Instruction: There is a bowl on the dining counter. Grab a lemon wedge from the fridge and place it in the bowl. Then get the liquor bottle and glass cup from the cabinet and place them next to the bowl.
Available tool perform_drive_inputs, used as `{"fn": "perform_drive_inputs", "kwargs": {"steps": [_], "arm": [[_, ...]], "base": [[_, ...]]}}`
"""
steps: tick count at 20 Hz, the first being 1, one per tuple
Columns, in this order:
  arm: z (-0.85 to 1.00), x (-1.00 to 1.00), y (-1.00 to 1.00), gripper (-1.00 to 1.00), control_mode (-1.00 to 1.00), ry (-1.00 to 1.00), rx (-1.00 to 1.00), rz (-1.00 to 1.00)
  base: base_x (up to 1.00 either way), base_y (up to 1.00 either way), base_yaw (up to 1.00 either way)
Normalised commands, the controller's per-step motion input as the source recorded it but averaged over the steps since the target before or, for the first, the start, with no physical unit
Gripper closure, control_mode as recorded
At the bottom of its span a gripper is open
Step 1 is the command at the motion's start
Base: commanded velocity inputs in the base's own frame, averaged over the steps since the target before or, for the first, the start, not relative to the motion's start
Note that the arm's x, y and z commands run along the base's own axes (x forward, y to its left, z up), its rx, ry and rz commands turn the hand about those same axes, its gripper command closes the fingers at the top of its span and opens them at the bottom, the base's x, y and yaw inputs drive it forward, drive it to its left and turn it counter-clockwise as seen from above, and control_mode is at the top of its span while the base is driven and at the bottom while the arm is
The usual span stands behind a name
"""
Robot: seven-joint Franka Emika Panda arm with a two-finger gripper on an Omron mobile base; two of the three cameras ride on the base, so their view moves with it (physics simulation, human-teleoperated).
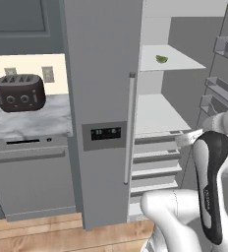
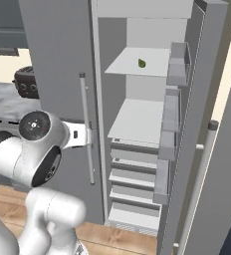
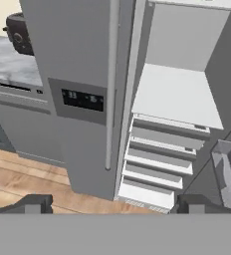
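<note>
The fridge (image 1: 101, 74) stands with its left door shut and its right door (image 2: 202, 139) swung wide open. The lemon wedge (image 1: 161, 59), small and yellow-green, lies on the upper shelf (image 2: 142, 63) inside. My gripper (image 3: 115, 204) is open with nothing between its fingertips (image 3: 33, 203). It hovers in front of the fridge, low, at about the height of the middle shelf (image 3: 174, 97) and drawers. In the right base view the hand (image 2: 82, 135) sits beside the left door's long handle (image 2: 86, 124). The bowl, dining counter, liquor bottle and glass cup are out of view.
A dark toaster (image 1: 20, 92) sits on a marble worktop (image 1: 32, 120) left of the fridge, over a grey appliance front (image 1: 32, 177). A grey panelled wall cabinet (image 1: 17, 19) hangs above. Door bins (image 2: 170, 109) line the open door. Wooden floor (image 3: 18, 174) lies below.
</note>
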Motion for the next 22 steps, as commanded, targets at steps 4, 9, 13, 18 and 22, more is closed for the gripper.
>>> {"fn": "perform_drive_inputs", "kwargs": {"steps": [4, 9, 13, 18, 22], "arm": [[-0.06, -0.33, 0.80, -1.00, -1.00, 0.00, 0.10, 0.00], [-0.01, -0.07, 0.22, -1.00, -1.00, 0.03, 0.00, -0.08], [0.00, 0.00, 0.00, -1.00, -1.00, 0.00, 0.00, 0.00], [0.00, -0.03, -0.16, -1.00, -1.00, -0.02, 0.00, 0.00], [0.00, 0.00, -0.06, -1.00, 1.00, 0.00, 0.00, -0.01]], "base": [[0.00, 0.00, 0.00], [0.00, 0.00, 0.00], [0.00, 0.00, 0.00], [0.00, 0.00, 0.00], [0.05, -0.01, -0.02]]}}
